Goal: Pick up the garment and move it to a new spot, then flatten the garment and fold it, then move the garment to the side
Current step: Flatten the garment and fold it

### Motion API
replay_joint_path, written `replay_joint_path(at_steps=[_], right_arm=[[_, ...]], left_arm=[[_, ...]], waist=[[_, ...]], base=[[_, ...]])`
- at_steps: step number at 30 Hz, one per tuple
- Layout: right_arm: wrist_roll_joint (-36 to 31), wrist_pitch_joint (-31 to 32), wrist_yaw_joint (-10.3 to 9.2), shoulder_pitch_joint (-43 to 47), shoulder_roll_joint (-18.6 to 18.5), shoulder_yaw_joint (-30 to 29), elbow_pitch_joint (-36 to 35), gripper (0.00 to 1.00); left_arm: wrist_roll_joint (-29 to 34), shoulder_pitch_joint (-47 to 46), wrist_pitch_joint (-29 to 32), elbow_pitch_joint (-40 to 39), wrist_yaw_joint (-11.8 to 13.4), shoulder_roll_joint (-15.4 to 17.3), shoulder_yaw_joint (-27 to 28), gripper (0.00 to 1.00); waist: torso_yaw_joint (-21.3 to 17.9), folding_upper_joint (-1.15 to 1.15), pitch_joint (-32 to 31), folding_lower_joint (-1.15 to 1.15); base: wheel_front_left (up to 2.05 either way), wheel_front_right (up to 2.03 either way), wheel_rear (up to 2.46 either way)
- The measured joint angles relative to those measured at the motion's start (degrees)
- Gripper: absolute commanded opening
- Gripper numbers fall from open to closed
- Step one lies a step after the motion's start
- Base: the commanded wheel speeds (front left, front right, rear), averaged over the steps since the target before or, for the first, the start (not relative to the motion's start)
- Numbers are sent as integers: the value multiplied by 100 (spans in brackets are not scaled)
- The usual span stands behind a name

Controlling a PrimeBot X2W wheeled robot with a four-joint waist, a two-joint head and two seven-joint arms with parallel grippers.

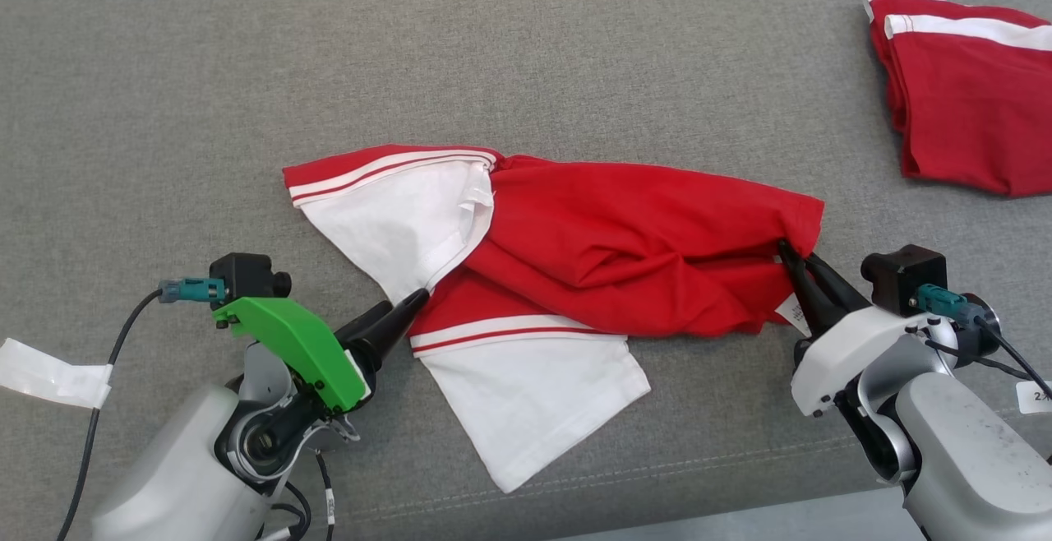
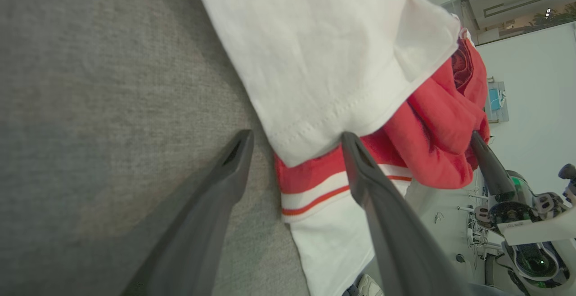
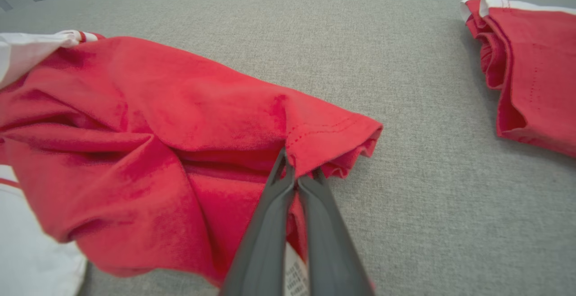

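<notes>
The right gripper (image 1: 791, 255) is pinching the hem (image 3: 333, 129) of the garment (image 1: 625, 253); the left gripper (image 1: 411, 304) is hovering open beside its sleeve (image 1: 394, 220). Flattening seems under way, and it needs a fresh left grip.

Garment (image 1: 625, 261) red and white, stripe-trimmed; surface (image 1: 246, 72) grey.

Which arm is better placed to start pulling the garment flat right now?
Right. The right gripper is shut on the red hem of the garment, so it can probably pull at once; the left gripper stands open at the white sleeve, gripping nothing.
</notes>
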Motion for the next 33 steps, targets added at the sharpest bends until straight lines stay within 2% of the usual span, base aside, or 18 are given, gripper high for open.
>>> replay_joint_path(at_steps=[8, 14, 15, 16, 18, 20, 23, 28, 33], right_arm=[[-1, 8, 0, -1, -1, 16, -8, 0], [-1, 8, -1, -1, -1, 30, -13, 0], [-1, 8, -1, -1, -1, 30, -16, 0], [-1, 8, -1, -1, -1, 30, -20, 0], [-1, 8, -2, -1, -1, 30, -21, 0], [-1, 8, -5, -1, -1, 30, -21, 0], [-1, 8, -7, -1, -2, 29, -21, 0], [1, 8, -16, 6, -37, -18, -19, 0], [1, 7, -51, 42, -86, -42, -15, 0]], left_arm=[[-207, -33, -7, 129, 4, -215, 91, 100], [-199, -105, -7, 220, 4, -235, 76, 99], [-193, -109, -8, 237, 3, -235, 74, 91], [-188, -114, -8, 253, 0, -236, 73, 56], [-183, -120, -8, 299, 0, -235, 75, 36], [-178, -120, -11, 333, 0, -230, 75, 10], [-163, -120, -25, 364, -1, -223, 74, 0], [-97, -122, -52, 342, -53, -176, 31, 0], [-91, -122, -79, 287, -96, -134, 25, 14]], waist=[[-65, 0, 12, 0], [-104, 0, 4, 0], [-109, 0, 3, 0], [-114, 0, 3, 0], [-118, 0, 2, 0], [-119, 0, 1, 0], [-112, 0, -4, 0], [-68, 0, -18, 0], [24, 0, -52, 0]], base=[[0, 0, 0], [0, 0, 0], [0, 0, 0], [0, 0, 0], [0, 0, 0], [0, 0, 0], [0, 0, 0], [0, 0, 0], [0, 0, 0]])
